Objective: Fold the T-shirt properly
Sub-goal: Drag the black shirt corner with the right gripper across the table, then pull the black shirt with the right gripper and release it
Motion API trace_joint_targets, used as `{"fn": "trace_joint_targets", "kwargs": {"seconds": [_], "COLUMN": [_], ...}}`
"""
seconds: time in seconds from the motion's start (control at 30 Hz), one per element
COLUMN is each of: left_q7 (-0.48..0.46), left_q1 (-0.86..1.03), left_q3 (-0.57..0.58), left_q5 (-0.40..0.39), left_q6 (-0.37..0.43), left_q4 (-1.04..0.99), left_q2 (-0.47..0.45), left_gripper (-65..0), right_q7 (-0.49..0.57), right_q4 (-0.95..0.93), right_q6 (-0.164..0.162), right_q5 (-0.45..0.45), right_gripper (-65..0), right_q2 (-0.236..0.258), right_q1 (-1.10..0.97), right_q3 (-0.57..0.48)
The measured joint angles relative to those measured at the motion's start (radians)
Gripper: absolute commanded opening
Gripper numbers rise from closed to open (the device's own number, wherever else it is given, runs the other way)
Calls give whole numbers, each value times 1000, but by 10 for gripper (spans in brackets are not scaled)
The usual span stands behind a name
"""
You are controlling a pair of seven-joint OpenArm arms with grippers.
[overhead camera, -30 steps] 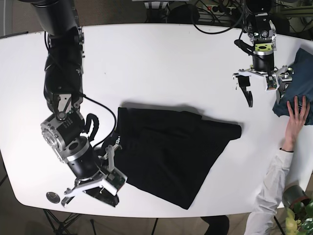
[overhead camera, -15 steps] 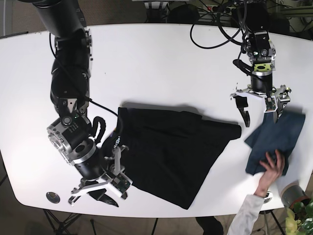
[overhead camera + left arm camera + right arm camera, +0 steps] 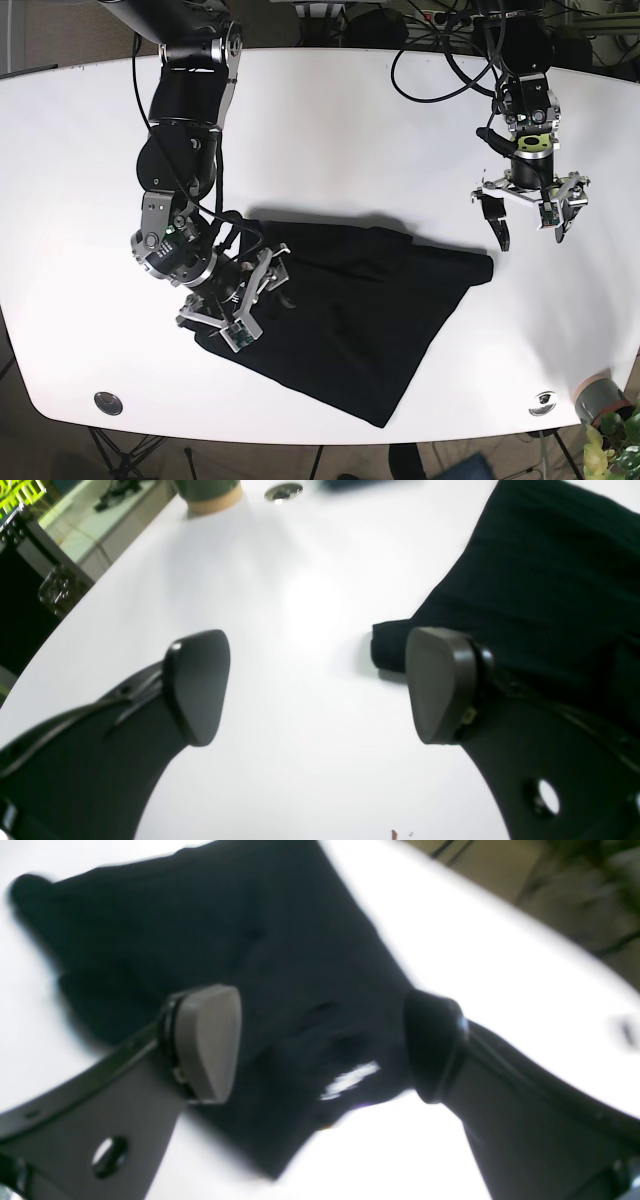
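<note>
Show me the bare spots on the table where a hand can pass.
Free: the table behind the T-shirt, between both arms, and the strip between the shirt's sleeve tip and the left gripper. Crowded: the shirt's edge under the right gripper.

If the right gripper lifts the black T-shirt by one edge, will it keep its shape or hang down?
The black T-shirt lies flat with soft wrinkles, so it will probably droop from the right gripper rather than hold its shape. It looks thin, so likely light. On the smooth white table it may slide when pulled.
</note>
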Motion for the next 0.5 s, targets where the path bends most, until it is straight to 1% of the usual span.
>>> {"fn": "trace_joint_targets", "kwargs": {"seconds": [0.13,0.2,0.3,0.33,0.43,0.5], "left_q7": [2,3,1,-5,-3,-1], "left_q1": [-1,-2,-2,-2,-5,-10], "left_q3": [2,1,1,1,1,1], "left_q5": [0,0,0,0,0,0], "left_q6": [-1,-3,0,0,-1,0], "left_q4": [-8,-8,-11,-16,-34,-37], "left_q2": [2,1,1,1,2,1], "left_gripper": [-128,-128,-128,-128,-128,-128], "right_q7": [2,-1,6,12,37,78], "right_q4": [-126,-181,-265,-296,-364,-388], "right_q6": [0,-20,-33,-46,-61,-77], "right_q5": [97,145,211,224,230,224], "right_gripper": [-163,-163,-163,-163,-163,-163], "right_q2": [-2,-1,2,2,4,3], "right_q1": [-12,-14,-14,-14,-11,-14], "right_q3": [-3,-1,0,0,-2,-2]}}
